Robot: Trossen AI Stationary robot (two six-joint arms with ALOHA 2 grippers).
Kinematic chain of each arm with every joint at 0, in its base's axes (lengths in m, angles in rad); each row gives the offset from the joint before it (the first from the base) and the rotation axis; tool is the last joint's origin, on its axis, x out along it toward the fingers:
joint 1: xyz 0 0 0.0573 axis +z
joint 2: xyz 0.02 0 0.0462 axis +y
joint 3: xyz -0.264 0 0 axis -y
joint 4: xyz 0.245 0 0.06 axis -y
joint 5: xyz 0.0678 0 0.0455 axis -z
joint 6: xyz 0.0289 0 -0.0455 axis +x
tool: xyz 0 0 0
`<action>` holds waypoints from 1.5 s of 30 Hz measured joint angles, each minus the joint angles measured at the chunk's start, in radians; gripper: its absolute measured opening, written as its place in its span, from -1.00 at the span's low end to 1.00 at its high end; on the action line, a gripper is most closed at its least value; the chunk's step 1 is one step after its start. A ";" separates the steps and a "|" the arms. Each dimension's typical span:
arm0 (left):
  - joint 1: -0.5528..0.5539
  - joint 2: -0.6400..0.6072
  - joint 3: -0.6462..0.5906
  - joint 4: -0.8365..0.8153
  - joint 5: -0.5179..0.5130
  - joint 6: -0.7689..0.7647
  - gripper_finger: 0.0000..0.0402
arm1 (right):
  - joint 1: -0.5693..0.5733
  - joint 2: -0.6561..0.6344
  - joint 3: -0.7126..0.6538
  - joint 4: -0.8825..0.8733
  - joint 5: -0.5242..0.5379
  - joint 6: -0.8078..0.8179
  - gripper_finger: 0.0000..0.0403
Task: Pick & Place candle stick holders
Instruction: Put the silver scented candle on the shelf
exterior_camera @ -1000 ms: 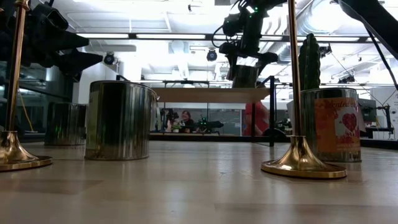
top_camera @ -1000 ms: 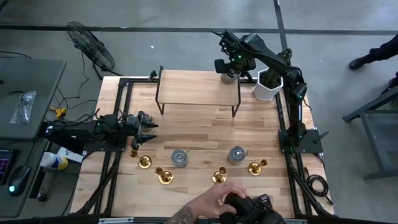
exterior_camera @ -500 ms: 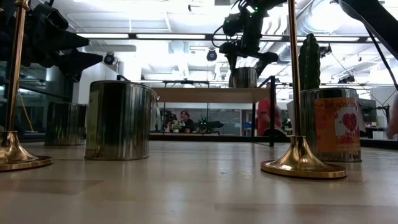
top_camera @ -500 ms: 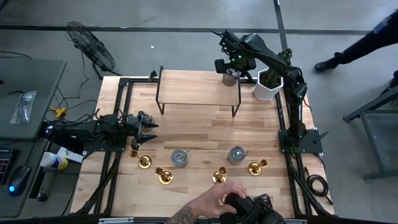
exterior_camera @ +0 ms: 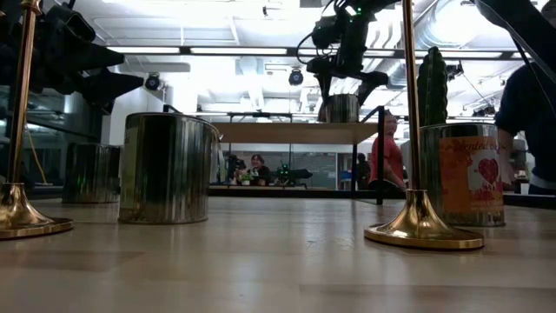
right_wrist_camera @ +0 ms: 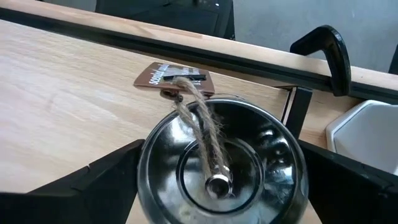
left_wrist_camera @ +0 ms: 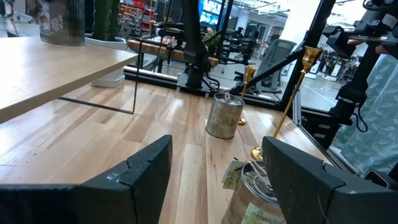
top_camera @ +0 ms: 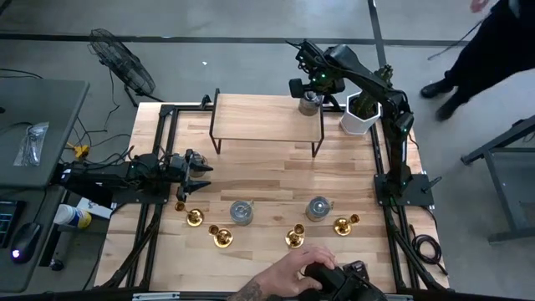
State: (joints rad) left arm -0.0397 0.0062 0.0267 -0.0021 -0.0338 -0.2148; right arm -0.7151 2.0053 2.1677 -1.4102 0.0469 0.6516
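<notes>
The 4 candle stick holders [top_camera: 195, 217] stand in a row across the lower middle of the high view, beside 2 tin cans [top_camera: 242, 211] on the tabletop [top_camera: 267, 176]. At upper right, the right gripper [top_camera: 311, 92] hangs with jaws apart around a third tin [right_wrist_camera: 222, 168] on the raised shelf [top_camera: 251, 117]. At left, the left gripper [top_camera: 201, 170] waits, jaws apart and empty.

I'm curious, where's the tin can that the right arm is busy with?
From above, the tin can stands on the raised wooden shelf's right end, beside the white planter, between the right gripper's open fingers.
</notes>
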 joint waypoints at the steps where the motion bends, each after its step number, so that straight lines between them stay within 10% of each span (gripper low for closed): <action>1: 0.000 0.000 0.000 0.000 0.000 0.000 0.21 | 0.000 -0.005 0.000 0.000 0.000 -0.002 0.91; 26: 0.000 0.000 0.000 0.000 0.000 0.000 0.21 | 0.143 -0.189 -0.009 -0.163 0.032 -0.051 0.91; 45: 0.000 0.000 0.000 0.000 0.000 0.000 0.21 | 0.587 -0.586 -0.513 -0.136 -0.024 -0.246 0.91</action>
State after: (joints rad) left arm -0.0399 0.0063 0.0269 -0.0021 -0.0338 -0.2146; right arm -0.1284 1.4189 1.6552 -1.5463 0.0226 0.4056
